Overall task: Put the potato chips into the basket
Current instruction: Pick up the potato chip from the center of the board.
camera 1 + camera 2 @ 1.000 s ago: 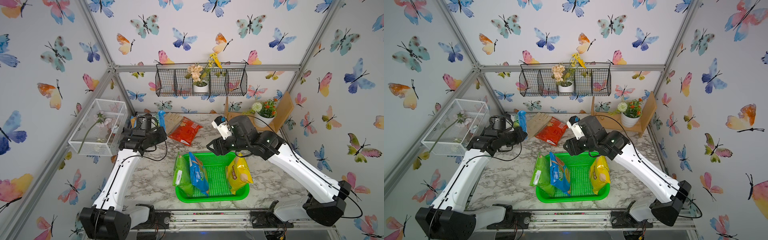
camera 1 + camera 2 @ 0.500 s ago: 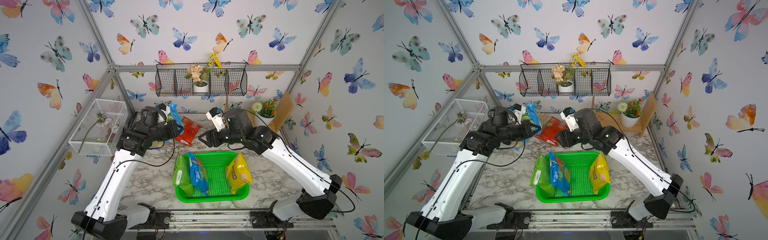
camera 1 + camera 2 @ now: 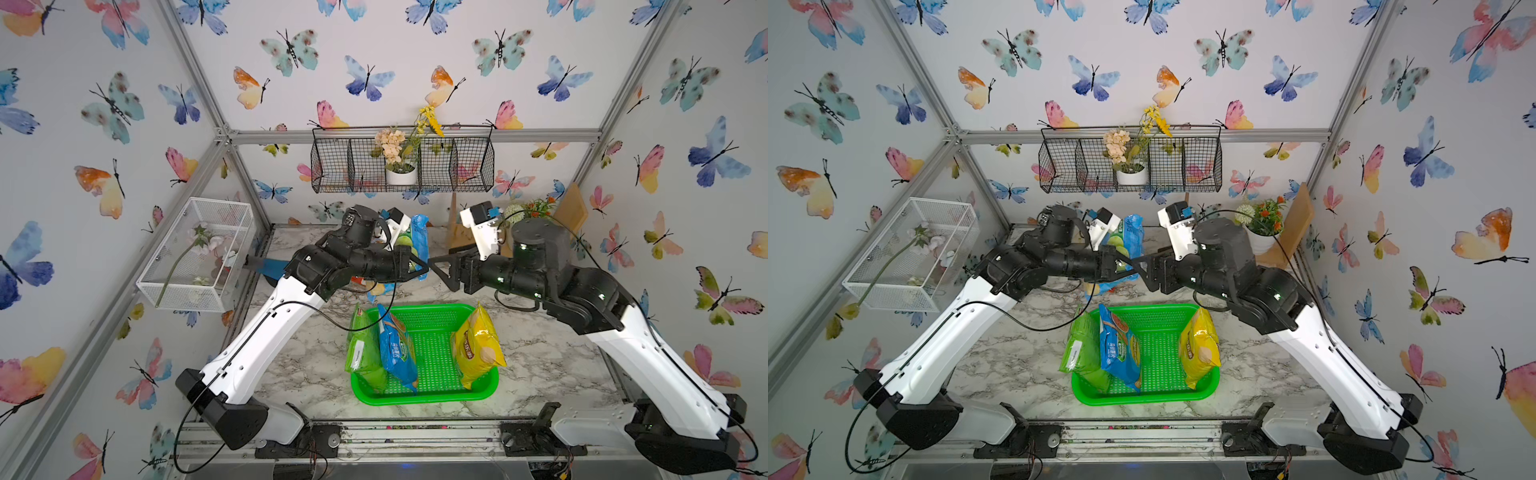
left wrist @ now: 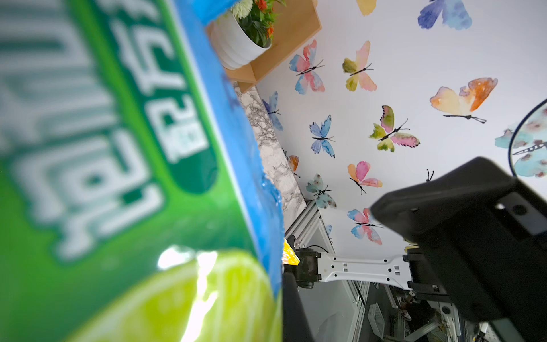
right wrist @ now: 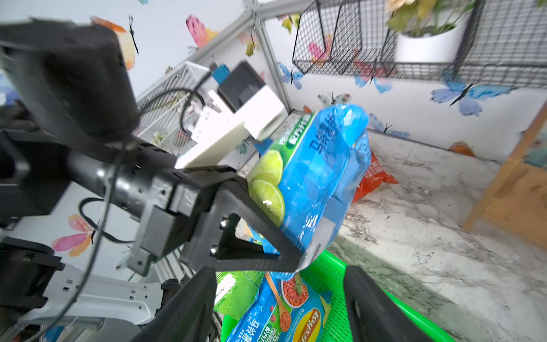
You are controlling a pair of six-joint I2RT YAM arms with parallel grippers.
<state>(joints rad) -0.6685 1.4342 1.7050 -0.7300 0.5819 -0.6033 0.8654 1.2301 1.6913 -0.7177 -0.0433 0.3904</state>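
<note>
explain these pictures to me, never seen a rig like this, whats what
Two white robot arms stand at a marble table, each ending in a black two-fingered gripper. Two pictures look down on the whole scene, nearly identical; the other two come from cameras on the arms' wrists. On the table sits a green basket holding a green bag, a blue bag and a yellow bag of chips, all on edge. A red bag lies on the table behind it. The left gripper is shut on the lime blue bag, held in the air. The right gripper is open and empty, facing it.
</note>
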